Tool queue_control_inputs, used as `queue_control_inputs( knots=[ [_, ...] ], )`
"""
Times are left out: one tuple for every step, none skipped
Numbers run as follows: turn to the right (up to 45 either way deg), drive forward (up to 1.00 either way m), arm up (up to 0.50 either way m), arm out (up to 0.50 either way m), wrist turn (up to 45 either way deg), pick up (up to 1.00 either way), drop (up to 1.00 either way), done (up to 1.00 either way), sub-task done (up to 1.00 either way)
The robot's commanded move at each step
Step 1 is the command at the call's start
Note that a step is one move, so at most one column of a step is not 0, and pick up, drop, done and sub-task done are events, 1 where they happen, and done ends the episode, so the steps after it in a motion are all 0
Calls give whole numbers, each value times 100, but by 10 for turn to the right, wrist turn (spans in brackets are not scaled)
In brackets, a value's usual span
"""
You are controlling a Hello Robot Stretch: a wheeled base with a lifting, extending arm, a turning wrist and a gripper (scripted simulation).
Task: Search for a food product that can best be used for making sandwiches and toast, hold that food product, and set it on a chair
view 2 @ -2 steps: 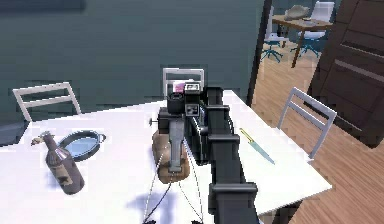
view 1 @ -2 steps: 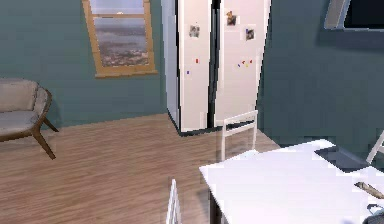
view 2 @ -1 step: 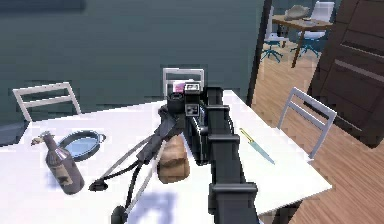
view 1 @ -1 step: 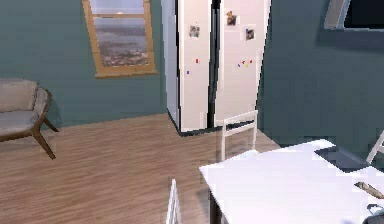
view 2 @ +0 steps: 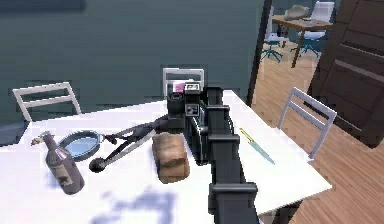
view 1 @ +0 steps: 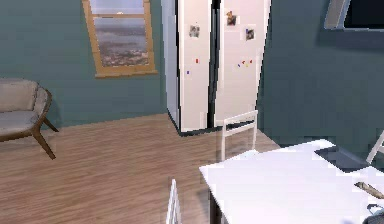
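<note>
At the forward view's left edge you have a grey cushioned armchair on slanted wooden legs [view 1: 22, 110], standing on plank flooring against a teal wall. Right of it, note a wood-framed window set in that wall, then a tall white refrigerator dotted with small magnets and notes [view 1: 215, 65]. In front of the refrigerator stands a white slat-backed chair [view 1: 238, 133], drawn up to the far side of a white rectangular table [view 1: 290, 190] in the lower right corner.

On the arm side view, working from its left, a second white chair [view 2: 45, 100] stands at the table's far edge. On the tabletop you will find a dark glass bottle [view 2: 62, 168], upright, with a round blue plate [view 2: 80, 143] just behind it. The gripper [view 2: 103, 162] reaches leftward over the table, its fingertips near the plate. You cannot tell whether the jaws stand apart or together, nor whether it holds anything.

The task's item, a tan crusty loaf of bread [view 2: 170, 157], lies on the tabletop just beside the dark square arm bar [view 2: 225, 165], on its left. A third white chair [view 2: 185, 78] stands behind the arm's far end. Right of the bar, a thin yellow-handled knife [view 2: 255, 145] lies on the table. A fourth white chair [view 2: 305, 110] stands at the table's right end, and a dark brown panelled door [view 2: 350, 70] is beyond it.
</note>
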Motion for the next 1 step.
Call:
queue_control_inputs(
  knots=[
    [0, 0, 0, 0, 450, 0, 0, 0, 0]
  ],
)
